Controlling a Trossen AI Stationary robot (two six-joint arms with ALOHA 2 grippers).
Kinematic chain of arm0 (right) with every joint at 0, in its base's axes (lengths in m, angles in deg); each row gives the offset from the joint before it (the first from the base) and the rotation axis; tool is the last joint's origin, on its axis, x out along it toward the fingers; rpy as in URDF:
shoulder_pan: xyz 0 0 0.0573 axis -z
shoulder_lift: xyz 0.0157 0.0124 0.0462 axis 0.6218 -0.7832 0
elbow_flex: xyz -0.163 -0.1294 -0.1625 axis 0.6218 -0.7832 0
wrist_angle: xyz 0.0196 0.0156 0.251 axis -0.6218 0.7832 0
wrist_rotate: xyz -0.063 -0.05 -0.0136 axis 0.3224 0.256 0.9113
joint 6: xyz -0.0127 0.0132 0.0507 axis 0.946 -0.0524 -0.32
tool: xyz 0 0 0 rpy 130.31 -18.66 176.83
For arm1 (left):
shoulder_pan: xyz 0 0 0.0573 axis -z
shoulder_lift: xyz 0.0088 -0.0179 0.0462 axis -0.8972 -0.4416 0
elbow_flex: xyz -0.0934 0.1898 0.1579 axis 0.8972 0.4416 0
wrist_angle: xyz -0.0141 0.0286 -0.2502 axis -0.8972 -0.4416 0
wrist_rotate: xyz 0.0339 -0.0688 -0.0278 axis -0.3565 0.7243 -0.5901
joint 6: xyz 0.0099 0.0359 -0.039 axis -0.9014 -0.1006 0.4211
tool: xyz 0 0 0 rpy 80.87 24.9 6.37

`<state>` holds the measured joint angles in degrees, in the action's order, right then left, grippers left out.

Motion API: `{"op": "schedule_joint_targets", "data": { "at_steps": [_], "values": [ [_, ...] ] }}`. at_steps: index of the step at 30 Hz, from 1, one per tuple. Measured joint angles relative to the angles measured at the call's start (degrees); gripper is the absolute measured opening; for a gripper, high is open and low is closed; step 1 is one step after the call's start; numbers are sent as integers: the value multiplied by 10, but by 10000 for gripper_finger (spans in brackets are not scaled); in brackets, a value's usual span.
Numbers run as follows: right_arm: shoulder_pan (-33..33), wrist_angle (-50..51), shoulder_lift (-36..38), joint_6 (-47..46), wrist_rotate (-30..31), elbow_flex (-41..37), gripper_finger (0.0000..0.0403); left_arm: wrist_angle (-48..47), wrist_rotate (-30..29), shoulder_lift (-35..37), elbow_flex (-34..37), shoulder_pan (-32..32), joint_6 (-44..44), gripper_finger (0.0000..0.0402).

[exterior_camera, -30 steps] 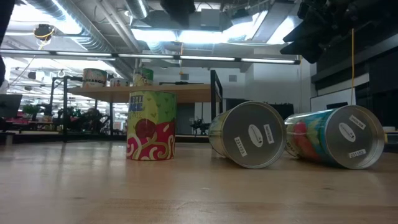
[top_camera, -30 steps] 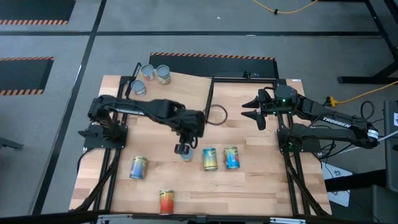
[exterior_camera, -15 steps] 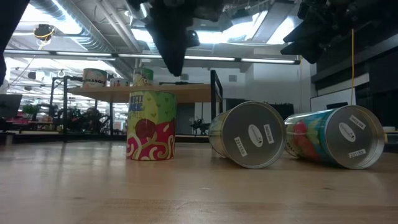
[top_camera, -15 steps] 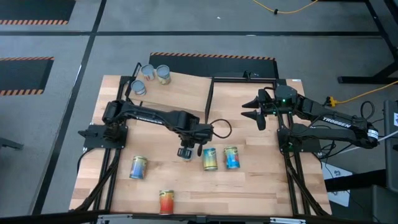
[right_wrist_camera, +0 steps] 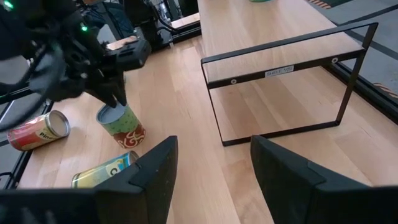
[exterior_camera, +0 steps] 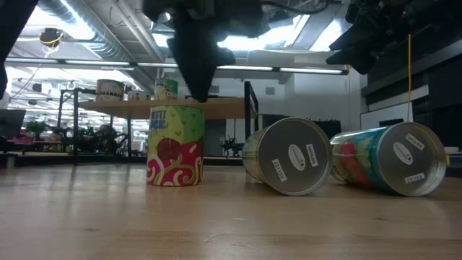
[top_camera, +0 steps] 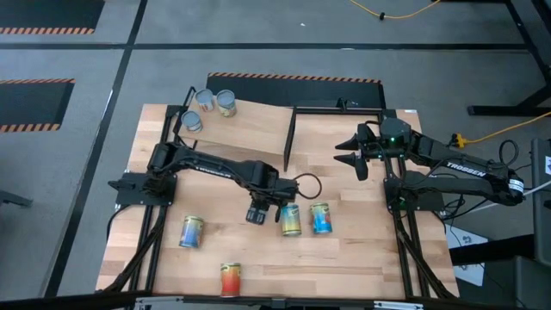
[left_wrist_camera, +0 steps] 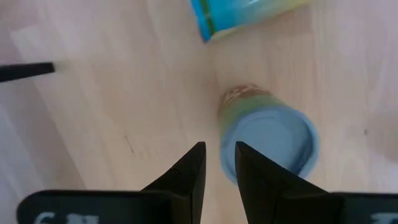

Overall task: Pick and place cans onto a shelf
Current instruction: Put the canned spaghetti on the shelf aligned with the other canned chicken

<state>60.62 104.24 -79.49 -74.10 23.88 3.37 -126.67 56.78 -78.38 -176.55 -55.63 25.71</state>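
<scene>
An upright can with a green-and-red label (exterior_camera: 175,144) stands on the table; its pale-blue top shows in the left wrist view (left_wrist_camera: 270,146). My left gripper (top_camera: 258,212) hangs over it, fingers slightly open and pointing down (exterior_camera: 197,90), offset toward one side of the top (left_wrist_camera: 219,160). Three cans (top_camera: 211,105) stand on the tilted plywood shelf (top_camera: 250,129). Two cans (top_camera: 290,220) (top_camera: 321,217) lie on their sides beside my left gripper. My right gripper (top_camera: 349,155) is open and empty, held above the table's right side (right_wrist_camera: 214,180). My left gripper's slightly open fingertips (left_wrist_camera: 245,163) stand at the rim of the upright can's top (left_wrist_camera: 233,174), coming from above and pointing down. I cannot tell whether they touch it. The can stands upright on the table.
Two more cans are on the near left of the table: one lying (top_camera: 191,231), one near the front edge (top_camera: 230,280). The shelf's black frame and upright divider (top_camera: 288,138) stand at the far middle. A black cable loop (top_camera: 307,185) hangs by my left wrist.
My left gripper has come down toward the upright can's top, entering the low view from above. Its arm has reached farther down. The cans have stayed where they were.
</scene>
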Motion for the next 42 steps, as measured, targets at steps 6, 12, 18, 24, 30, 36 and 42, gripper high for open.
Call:
{"op": "schedule_joint_targets", "data": {
  "at_steps": [6,12,18,24,30,36,42],
  "values": [
    [0,0,0,0,0,0,207,6,0,-3,0,10,-5,79],
    [0,0,0,0,0,0,207,6,-1,-3,0,12,-5,79],
    [0,0,0,0,0,0,207,6,-1,-5,0,12,-5,79],
    [0,1,0,0,0,0,207,8,-1,-7,0,12,-5,79],
    [0,1,0,0,0,0,207,8,-1,-7,0,12,-5,79],
    [0,0,0,0,0,0,207,27,-1,-11,28,11,-5,79],
    [0,0,0,0,0,0,207,46,0,-9,60,11,-5,79]
  ]
}}
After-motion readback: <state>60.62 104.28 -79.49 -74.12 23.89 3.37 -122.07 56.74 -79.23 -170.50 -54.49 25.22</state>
